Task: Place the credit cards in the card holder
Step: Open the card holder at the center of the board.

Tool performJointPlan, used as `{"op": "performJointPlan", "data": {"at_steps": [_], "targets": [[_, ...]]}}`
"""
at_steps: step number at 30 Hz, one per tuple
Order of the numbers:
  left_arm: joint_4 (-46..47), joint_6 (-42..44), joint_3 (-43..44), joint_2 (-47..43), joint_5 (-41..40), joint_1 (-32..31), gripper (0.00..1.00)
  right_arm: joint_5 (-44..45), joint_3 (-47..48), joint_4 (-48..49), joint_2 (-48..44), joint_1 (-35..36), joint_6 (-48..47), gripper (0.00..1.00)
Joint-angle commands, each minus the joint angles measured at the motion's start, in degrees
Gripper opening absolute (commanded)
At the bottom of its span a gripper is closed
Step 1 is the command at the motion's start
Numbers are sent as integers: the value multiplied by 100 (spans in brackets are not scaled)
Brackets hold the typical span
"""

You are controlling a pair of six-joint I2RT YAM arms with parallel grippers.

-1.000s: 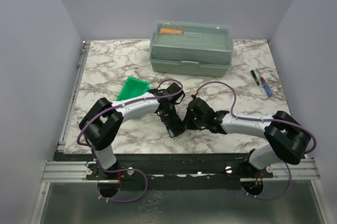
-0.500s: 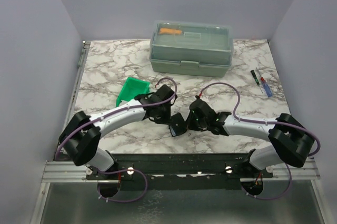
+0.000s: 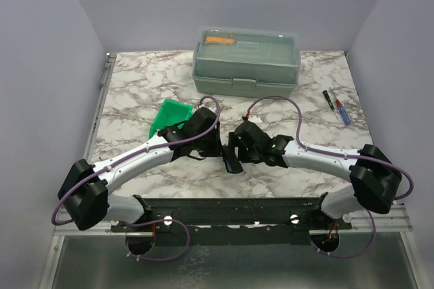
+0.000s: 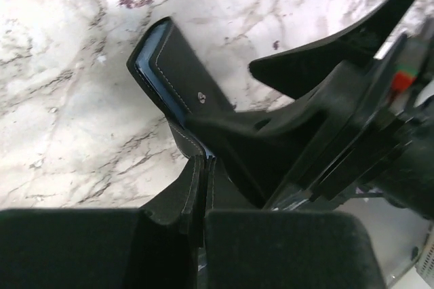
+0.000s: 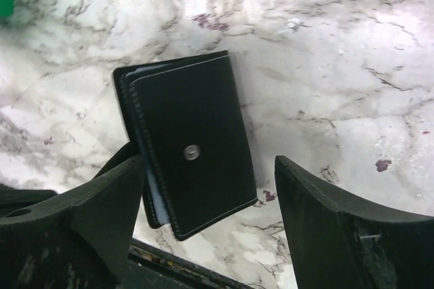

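Note:
The card holder (image 5: 196, 146) is a folded black wallet with a pale stud, hanging just above the marble near the table's front edge. My left gripper (image 4: 202, 211) is shut on its stitched edge (image 4: 196, 180). My right gripper (image 5: 207, 160) is open, one finger on each side of the wallet, touching nothing. From above, the wallet (image 3: 234, 163) sits between the left gripper (image 3: 218, 155) and the right gripper (image 3: 237, 146). The credit cards are hidden; a pale edge (image 5: 146, 190) shows between the flaps, and I cannot tell what it is.
A small green bin (image 3: 169, 116) stands just behind the left arm. The big grey-green lidded toolbox (image 3: 245, 62) is at the back centre. Two pens (image 3: 337, 107) lie at the right. A dark rail (image 5: 183, 265) runs along the front edge under the wallet.
My right gripper has opened and let go of the wallet. The left arm has raised its gripper and holds the wallet alone.

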Motion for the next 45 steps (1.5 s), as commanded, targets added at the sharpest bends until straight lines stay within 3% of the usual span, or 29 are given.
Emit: {"op": "performJointPlan", "data": {"at_steps": [1,7,10,20,23,31,36,38,41,45], "targets": [[370,129,47,-220,296,23,0,-233,69,-98,-217,156,-664,80],[369,142,17,-166,320,25,0,-390,-40,15,-212,159,-594,79],[371,135,-44,-149,305,29,0,-173,37,-197,-103,157,-463,59],[299,126,-134,-200,171,46,0,31,-57,-213,-178,157,-291,29],[71,133,-131,-174,-27,64,0,213,-84,-320,-271,157,-115,26],[-116,164,-279,-338,-145,99,0,796,-119,-740,-209,157,246,27],[-244,226,-307,-377,-236,163,0,2347,569,-3239,377,156,2118,53],[-241,230,-288,-392,-215,185,0,2481,819,-3757,549,156,2257,65],[-231,313,-158,-373,-118,187,0,1774,789,-2556,328,185,758,72],[-211,467,30,-367,-41,188,0,823,308,-1045,-552,194,34,78]]}}
